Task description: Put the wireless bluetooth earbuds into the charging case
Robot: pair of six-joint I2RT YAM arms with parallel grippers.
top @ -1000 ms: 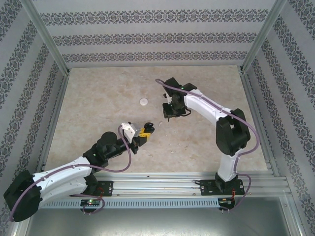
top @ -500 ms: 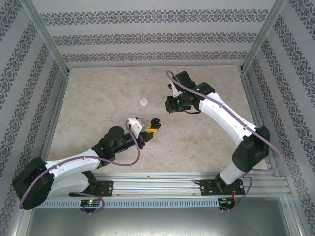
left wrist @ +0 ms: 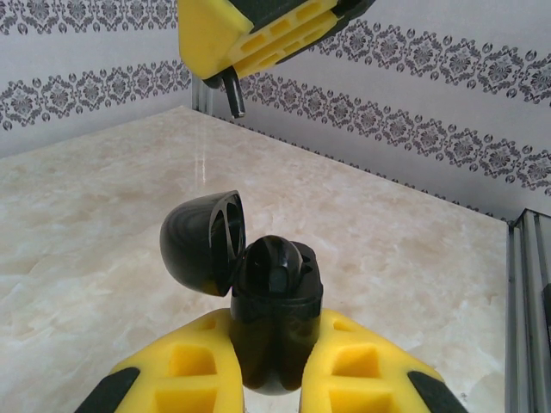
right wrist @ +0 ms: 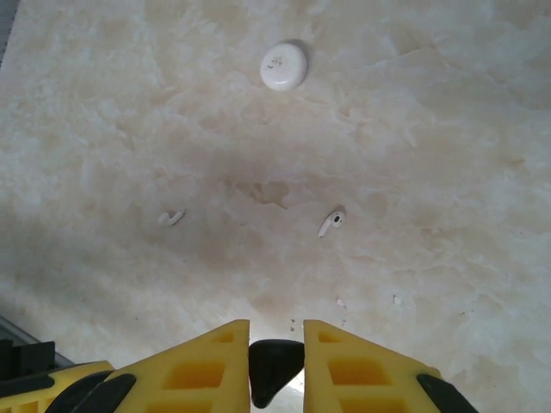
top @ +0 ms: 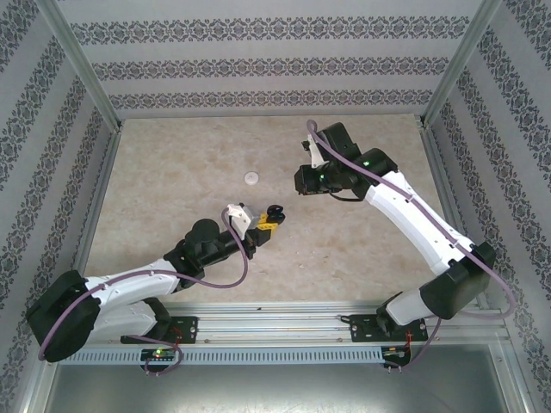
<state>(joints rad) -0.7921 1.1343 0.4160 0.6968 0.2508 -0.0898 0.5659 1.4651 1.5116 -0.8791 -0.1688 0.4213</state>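
My left gripper [left wrist: 274, 325] is shut on a black charging case [left wrist: 275, 301], held upright with its lid [left wrist: 200, 245] swung open to the left. In the top view the case [top: 275, 212] sits mid-table at the tip of the left gripper [top: 267, 221]. My right gripper [right wrist: 275, 331] is shut on a black earbud [right wrist: 274, 368], high above the table. The left wrist view shows that earbud's stem [left wrist: 234, 93] hanging from the right gripper [left wrist: 258, 34], above and beyond the case. Two white earbuds [right wrist: 331, 223] [right wrist: 171, 217] lie on the marble.
A small white round disc [right wrist: 283, 65] lies on the table beyond the white earbuds, and in the top view the disc [top: 251, 178] is left of the right gripper [top: 301, 181]. Patterned walls and metal frame posts enclose the table.
The right arm has risen and swung its elbow out to the right, holding the black earbud. The left gripper has carried the open case a little right and farther in.
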